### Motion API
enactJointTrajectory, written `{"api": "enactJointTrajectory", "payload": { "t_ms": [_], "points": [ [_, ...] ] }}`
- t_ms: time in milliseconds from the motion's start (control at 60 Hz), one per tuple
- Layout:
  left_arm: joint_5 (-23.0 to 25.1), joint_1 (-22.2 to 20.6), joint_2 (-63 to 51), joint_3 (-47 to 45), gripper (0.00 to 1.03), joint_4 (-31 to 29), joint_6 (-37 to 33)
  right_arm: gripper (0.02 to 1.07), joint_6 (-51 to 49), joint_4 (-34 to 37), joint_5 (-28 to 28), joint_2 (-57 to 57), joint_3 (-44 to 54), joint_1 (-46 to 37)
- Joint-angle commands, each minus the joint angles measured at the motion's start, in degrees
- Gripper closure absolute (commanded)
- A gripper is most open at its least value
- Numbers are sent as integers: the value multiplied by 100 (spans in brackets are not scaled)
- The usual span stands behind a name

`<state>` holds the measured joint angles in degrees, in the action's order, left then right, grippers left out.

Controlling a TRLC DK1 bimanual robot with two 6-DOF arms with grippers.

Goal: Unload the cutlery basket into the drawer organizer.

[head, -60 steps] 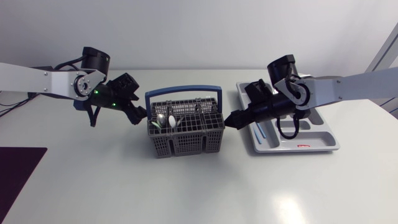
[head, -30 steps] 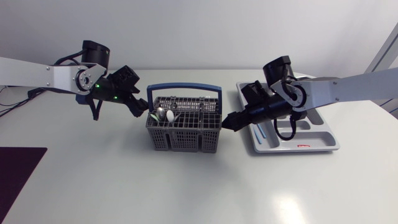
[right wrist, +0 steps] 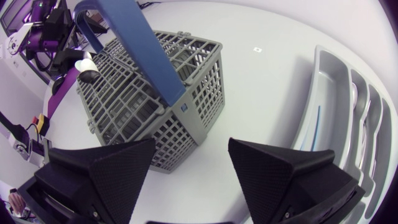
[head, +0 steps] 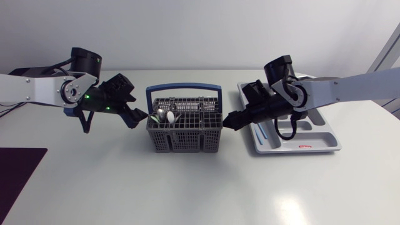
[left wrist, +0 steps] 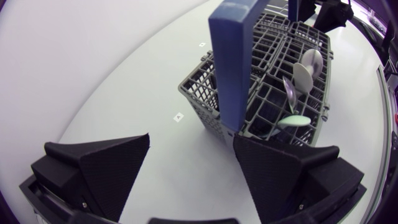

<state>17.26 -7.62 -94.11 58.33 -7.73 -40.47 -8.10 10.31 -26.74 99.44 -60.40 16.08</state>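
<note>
A grey plastic-mesh basket (head: 185, 132) with an arched blue handle (head: 184, 91) holds spoons (head: 164, 116). Left hand (head: 139, 117) and right hand (head: 230, 120) flank it, wedge fingers (left wrist: 106, 168) apart.

cutlery basket (head: 185, 134) on table (head: 187, 187), middle | drawer organizer (head: 320, 135) right of it, apart | spoons (head: 164, 117) in basket's left end | left jaws beside basket's left end | right jaws between basket and organizer

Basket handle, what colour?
Blue handle on a grey basket; clearest in the right wrist view.
</note>
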Motion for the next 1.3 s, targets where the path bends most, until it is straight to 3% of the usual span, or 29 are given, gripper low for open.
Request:
{"api": "enactJointTrajectory", "payload": {
  "t_ms": [0, 650, 900, 950, 1067, 1183, 1283],
  "points": [
    [252, -161, 331, -295, 5, -71, 118, 22, 203, -187, -121, -144, 99, 141],
    [252, -258, 569, -603, 5, -62, 118, 21, 247, -257, 37, -619, 600, 256],
    [252, 234, 744, -506, 5, -89, -14, 17, 19, -283, 371, -715, 732, -26],
    [261, 366, 911, -480, 5, -194, -119, 17, -34, -275, 371, -856, 811, -96],
    [770, 656, 1509, -445, 5, -669, -497, 11, -236, -213, 380, -1357, 1048, -157],
    [867, 595, 2309, -779, 5, -818, -1174, 8, -429, -160, 398, -1946, 1347, -166],
    [876, 287, 2933, -1218, 5, -721, -1859, 7, -684, -81, 398, -2447, 1584, -157]
  ]
}}
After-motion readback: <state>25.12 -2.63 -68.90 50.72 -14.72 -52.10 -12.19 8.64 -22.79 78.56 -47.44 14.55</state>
